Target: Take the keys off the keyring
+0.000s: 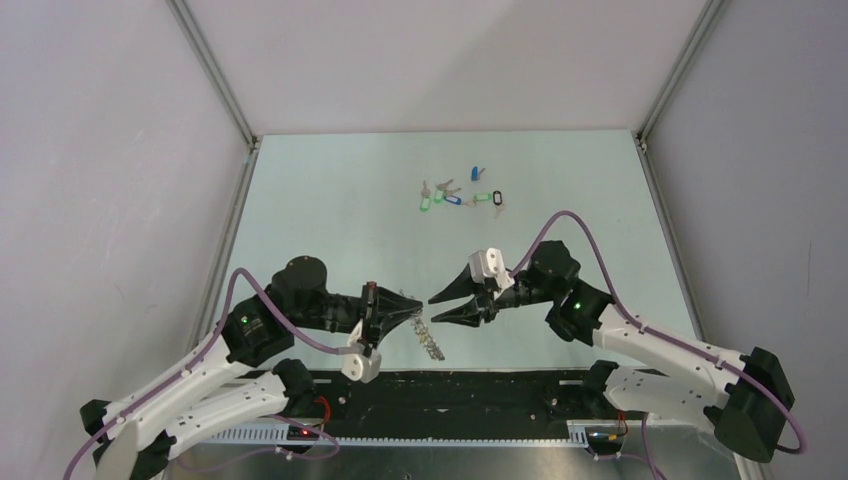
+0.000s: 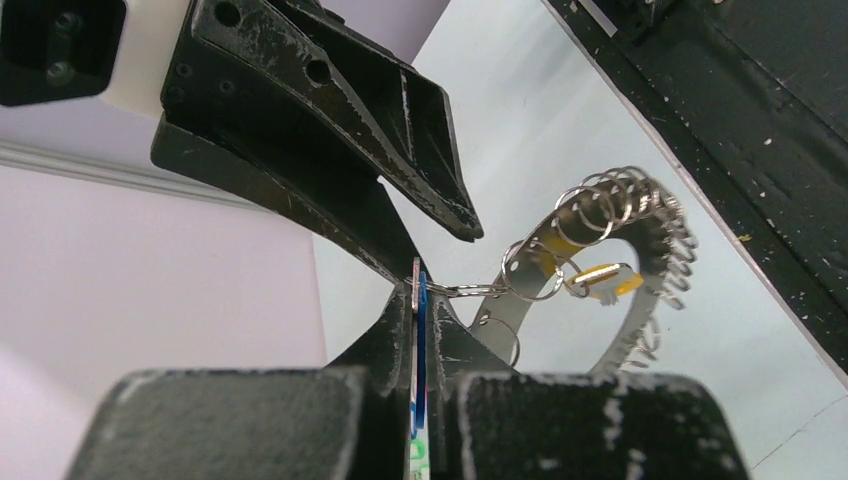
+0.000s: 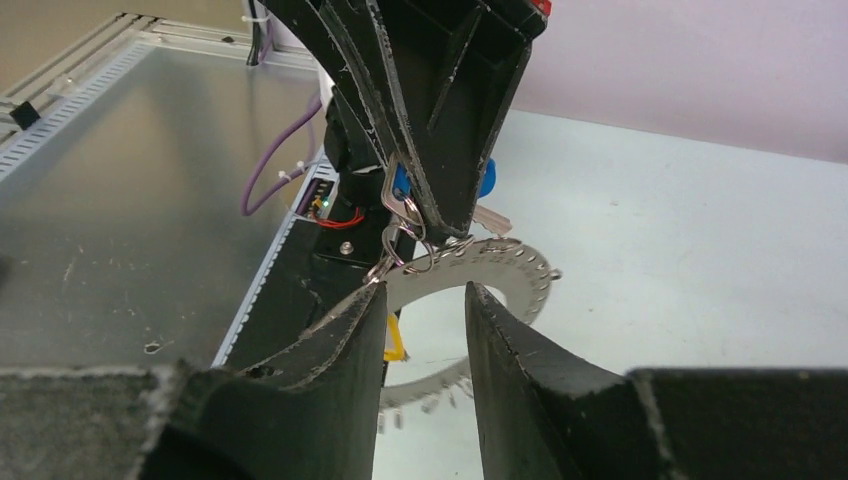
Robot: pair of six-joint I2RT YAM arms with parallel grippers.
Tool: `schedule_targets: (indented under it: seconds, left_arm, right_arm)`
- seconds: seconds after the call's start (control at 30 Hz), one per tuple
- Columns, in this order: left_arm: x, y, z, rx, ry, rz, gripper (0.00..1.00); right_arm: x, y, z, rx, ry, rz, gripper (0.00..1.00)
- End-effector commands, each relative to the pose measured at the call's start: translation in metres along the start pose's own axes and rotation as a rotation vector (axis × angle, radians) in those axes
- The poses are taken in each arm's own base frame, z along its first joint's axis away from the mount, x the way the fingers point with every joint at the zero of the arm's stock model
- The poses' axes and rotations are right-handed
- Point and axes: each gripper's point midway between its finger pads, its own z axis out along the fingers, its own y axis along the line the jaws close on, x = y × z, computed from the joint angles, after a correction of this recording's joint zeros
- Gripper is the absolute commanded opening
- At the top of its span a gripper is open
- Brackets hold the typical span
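Above the counter [image 1: 330,200], the left gripper [image 1: 385,308] holds the keyring [image 1: 428,336] hanging, jaws clamped on a blue-tagged key [image 2: 421,330]; loose keys [image 1: 455,194] lie far beyond; the right gripper [image 3: 425,300], jaws apart, sits just beside the keyring [image 3: 500,265].

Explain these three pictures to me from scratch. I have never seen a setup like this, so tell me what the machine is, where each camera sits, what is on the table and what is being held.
These are two robot arms bolted at the near edge of a pale table. The wide picture looks down from above and behind them. The other two come from a camera on each wrist, so each shows its own black fingers up close.

The left gripper is shut on a blue tag, and from that tag hangs the keyring, a flat silver hoop edged with many small rings. The right gripper is open, its fingers pointing at the hoop and not yet touching it.

At the far side of the table lie loose keys with green, blue and black tags, apparently already taken off.
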Motion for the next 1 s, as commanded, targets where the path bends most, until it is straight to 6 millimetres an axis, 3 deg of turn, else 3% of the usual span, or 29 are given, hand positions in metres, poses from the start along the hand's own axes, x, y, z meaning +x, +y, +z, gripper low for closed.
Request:
schedule_targets:
  seconds: [0.0, 0.5, 0.97]
  left_arm:
    - [-0.014, 0.027, -0.007, -0.07, -0.012, 0.117, 0.01]
    - [-0.012, 0.031, -0.009, -0.076, 0.01, 0.156, 0.0]
    - [-0.013, 0.044, -0.014, -0.105, 0.04, 0.204, 0.0]
  right_arm:
    - [-0.023, 0.0, 0.008, -0.035, -0.059, 0.006, 0.4]
    - [-0.039, -0.005, 0.025, -0.062, -0.116, 0.025, 0.42]
    - [-0.023, -0.003, 0.033, -0.08, -0.078, 0.08, 0.34]
